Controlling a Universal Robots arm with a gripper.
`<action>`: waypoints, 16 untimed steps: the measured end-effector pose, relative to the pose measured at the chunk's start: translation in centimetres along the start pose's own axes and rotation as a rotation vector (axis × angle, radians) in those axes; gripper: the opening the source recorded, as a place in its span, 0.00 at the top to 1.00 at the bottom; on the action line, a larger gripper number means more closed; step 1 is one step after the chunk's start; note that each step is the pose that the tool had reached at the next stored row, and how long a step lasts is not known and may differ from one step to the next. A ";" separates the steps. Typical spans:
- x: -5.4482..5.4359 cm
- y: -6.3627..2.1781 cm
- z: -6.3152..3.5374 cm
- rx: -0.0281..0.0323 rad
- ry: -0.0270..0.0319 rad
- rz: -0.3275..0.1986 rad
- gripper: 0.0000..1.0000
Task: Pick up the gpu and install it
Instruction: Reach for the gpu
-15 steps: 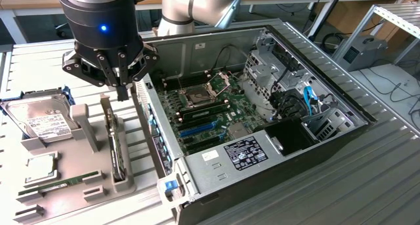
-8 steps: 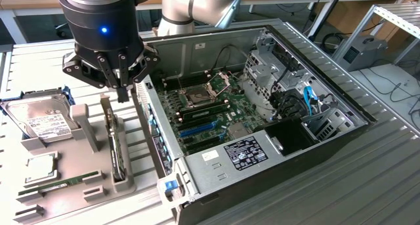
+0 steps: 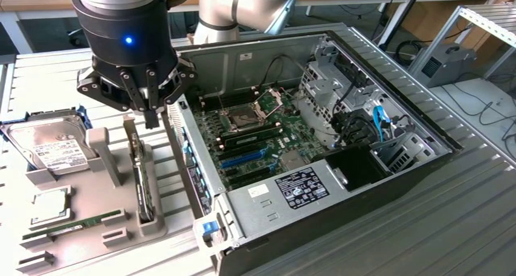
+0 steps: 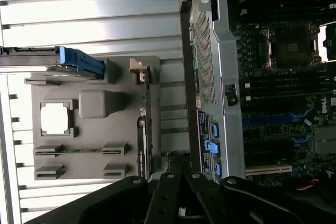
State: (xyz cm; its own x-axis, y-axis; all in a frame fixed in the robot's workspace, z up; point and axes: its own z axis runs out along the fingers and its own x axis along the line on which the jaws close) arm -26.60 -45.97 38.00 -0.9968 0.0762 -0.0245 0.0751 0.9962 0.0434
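Note:
The gpu [image 3: 142, 182] stands on edge in a slot of the grey holder tray [image 3: 89, 243], a thin green board with a silver bracket at its far end. In the wrist view the gpu [image 4: 147, 124] appears edge-on as a narrow green strip. My gripper [image 3: 151, 116] hangs just above the card's far end, beside the case wall, with its fingers together and nothing between them. Its black linkages [image 4: 176, 192] show along the bottom edge of the wrist view. The open computer case [image 3: 419, 122] lies to the exterior view's right, its motherboard slots [image 3: 241, 160] exposed.
On the tray sit a silver hard drive [image 3: 45, 146], a CPU [image 3: 50, 205] and a narrow RAM stick [image 3: 72, 224]. The case's side wall [image 3: 190, 167] rises close beside the gpu. Cables and drive cages [image 3: 354, 113] crowd the case's far side. A ribbed metal table [image 3: 419, 227] lies around it.

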 end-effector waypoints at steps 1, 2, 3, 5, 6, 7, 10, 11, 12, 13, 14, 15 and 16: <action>0.0 -0.06 0.01 -0.0001 -0.0001 0.000 0.89; 0.0 -0.11 0.00 0.0000 0.0000 0.000 0.89; 0.0 -0.15 0.01 -0.0001 -0.0001 0.000 0.89; 0.0 -0.24 0.01 0.0000 0.0000 0.000 0.89; 0.0 -0.28 0.02 0.0000 0.0000 0.000 0.89; 0.0 -0.32 0.02 -0.0001 0.0000 0.000 0.89; 0.0 -0.45 0.03 -0.0001 0.0000 0.000 0.89; 0.0 -0.49 0.03 0.0000 0.0000 0.000 0.89; 0.0 -0.53 0.04 -0.0001 0.0000 0.000 0.89; 0.0 -0.57 0.03 0.0000 0.0000 0.000 0.89; 0.0 -0.61 0.04 0.0000 0.0000 0.000 0.89; 0.0 -0.65 0.04 0.0000 0.0000 0.000 0.89; 0.0 -0.69 0.04 0.0000 0.0000 0.000 0.89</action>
State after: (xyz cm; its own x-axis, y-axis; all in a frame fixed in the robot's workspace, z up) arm -26.63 -46.65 37.93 -0.9968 0.0762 -0.0245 0.0751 0.9962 0.0434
